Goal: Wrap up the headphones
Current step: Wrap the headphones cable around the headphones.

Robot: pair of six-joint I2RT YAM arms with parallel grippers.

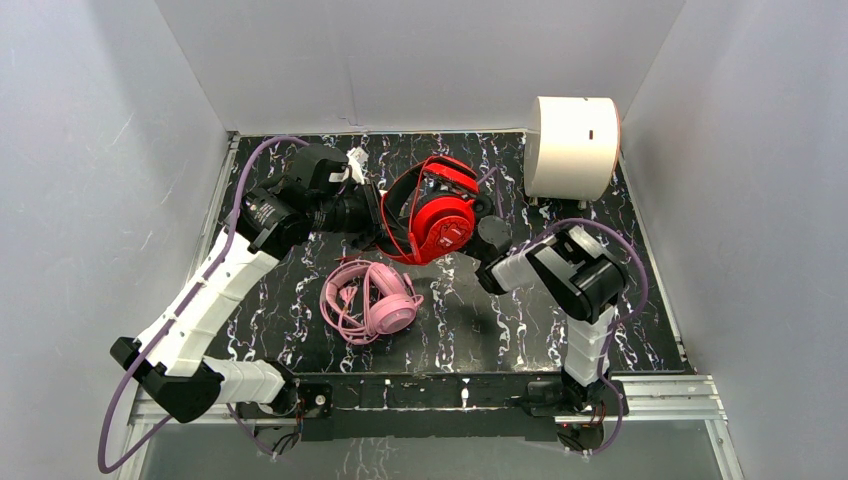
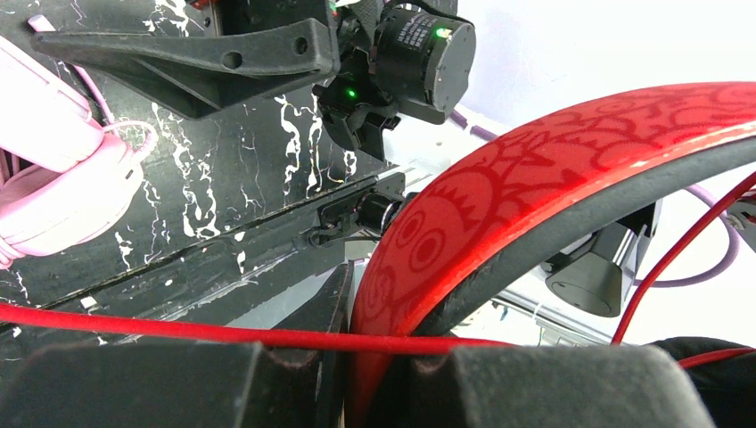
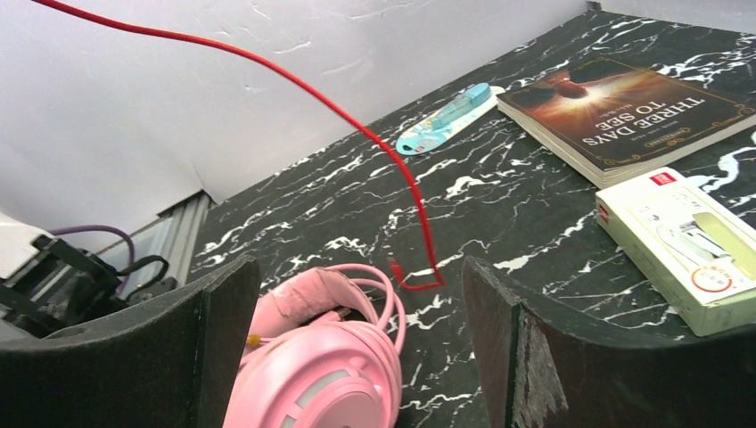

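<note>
L pincer (image 2: 357, 379) clamped on headband (image 2: 535, 169) of red headphones (image 1: 437, 215), upper centre of top view. R pincer (image 3: 357, 348) jaws apart, empty, just right of it. Red cable (image 3: 357, 116) hangs loose, plug end on desk (image 1: 480, 330), so wrap not done imo. Pink headphones (image 1: 372, 300) mid-frame look coiled. Black set not visible.
</note>
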